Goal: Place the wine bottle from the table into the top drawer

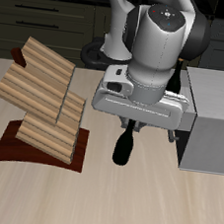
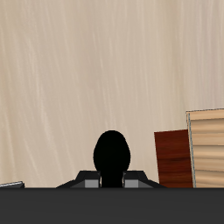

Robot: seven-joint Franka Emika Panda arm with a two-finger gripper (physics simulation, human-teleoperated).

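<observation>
A wide, pale beige wood-grain worktop (image 1: 152,204) fills the scene. The tool (image 1: 132,124) hangs above it, clamped on the slim, near-black glass wine bottle (image 1: 124,145), which dangles clear of the surface between the slatted wooden rack (image 1: 41,95) and the grey cabinet (image 1: 207,121). I judge this the carry: keep the bottle vertical, travel level, and lower only once it is over the drawer, which isn't distinguishable here.

Exterior camera faces the robot from above; wrist camera looks closely down, sharing the table (image 1: 94,196).
</observation>
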